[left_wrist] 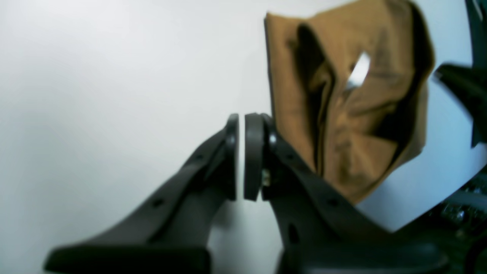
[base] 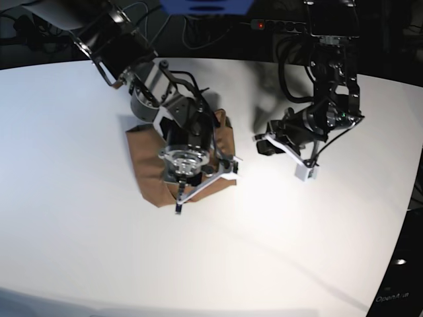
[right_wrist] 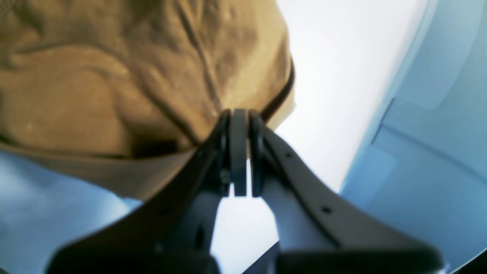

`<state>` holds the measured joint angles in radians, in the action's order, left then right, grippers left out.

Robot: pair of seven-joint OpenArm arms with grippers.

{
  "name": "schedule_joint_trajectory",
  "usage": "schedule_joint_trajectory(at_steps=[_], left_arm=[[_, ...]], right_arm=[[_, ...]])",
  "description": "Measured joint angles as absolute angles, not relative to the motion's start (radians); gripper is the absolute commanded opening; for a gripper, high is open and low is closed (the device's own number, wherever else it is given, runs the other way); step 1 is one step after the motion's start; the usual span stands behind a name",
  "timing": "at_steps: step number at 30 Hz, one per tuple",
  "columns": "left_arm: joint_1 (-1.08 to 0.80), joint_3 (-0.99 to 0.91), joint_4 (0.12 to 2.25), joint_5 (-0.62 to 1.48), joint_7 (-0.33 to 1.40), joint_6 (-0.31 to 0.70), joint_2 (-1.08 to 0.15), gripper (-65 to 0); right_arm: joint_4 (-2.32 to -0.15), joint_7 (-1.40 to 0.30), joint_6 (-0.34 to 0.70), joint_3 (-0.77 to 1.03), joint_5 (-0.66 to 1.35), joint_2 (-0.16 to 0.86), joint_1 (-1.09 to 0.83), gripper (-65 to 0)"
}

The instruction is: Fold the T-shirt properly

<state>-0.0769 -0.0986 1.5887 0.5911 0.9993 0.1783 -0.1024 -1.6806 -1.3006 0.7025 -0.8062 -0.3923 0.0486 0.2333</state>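
The tan-brown T-shirt [base: 149,162] lies bunched into a small folded block on the white table [base: 79,218]. My right gripper [base: 213,125] hovers well above the shirt's middle. In the right wrist view that gripper [right_wrist: 239,118] is shut, and the creases of the T-shirt [right_wrist: 114,83] run together at its tips, but it is above the cloth and holds nothing. My left gripper [base: 260,142] hovers above bare table to the right of the shirt. It [left_wrist: 241,121] is shut with nothing between its pads. Beyond it the T-shirt [left_wrist: 342,125] shows a small white tag [left_wrist: 358,71].
Bare white table [left_wrist: 95,95] surrounds the shirt on all sides. Black cables and a power strip [base: 277,25] lie beyond the table's far edge. The table's curved edge [base: 403,218] runs down the right side.
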Motion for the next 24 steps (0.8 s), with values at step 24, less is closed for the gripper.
schedule_joint_trajectory(at_steps=[24], left_arm=[[-0.012, 0.268, 1.538, 0.596, 1.055, 0.185, -0.178, -62.4]], right_arm=[[-1.689, -1.267, 0.703, -0.8, -0.395, 0.242, 0.313, -64.6]])
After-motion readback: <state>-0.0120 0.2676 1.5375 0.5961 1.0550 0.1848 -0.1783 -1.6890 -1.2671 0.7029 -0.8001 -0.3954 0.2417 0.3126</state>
